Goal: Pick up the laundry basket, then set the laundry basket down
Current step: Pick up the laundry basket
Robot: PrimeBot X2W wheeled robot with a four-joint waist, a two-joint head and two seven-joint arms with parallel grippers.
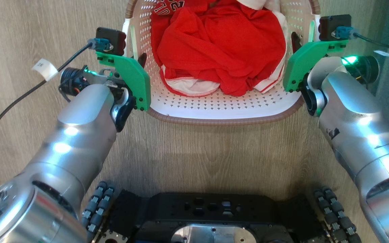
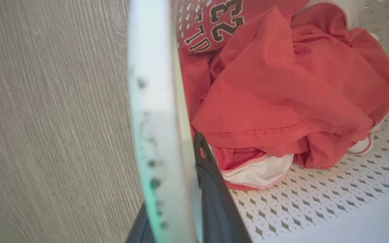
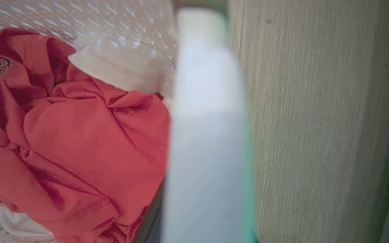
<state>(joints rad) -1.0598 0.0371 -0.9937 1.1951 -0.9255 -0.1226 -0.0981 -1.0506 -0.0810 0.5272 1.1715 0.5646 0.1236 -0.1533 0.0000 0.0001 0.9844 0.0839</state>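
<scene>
Floor [image 1: 214, 158] of pale wood grain beneath laundry basket [image 1: 221, 108]

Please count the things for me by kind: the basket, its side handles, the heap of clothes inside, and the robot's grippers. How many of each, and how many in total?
laundry basket: 1
side handles: 2
heap of red-and-white clothes: 1
grippers, left gripper and right gripper: 2
total: 6

Bright even light, glare on the metal forearms [image 1: 64, 135]; close-up basket handle [image 3: 208, 135] out of focus.
</scene>
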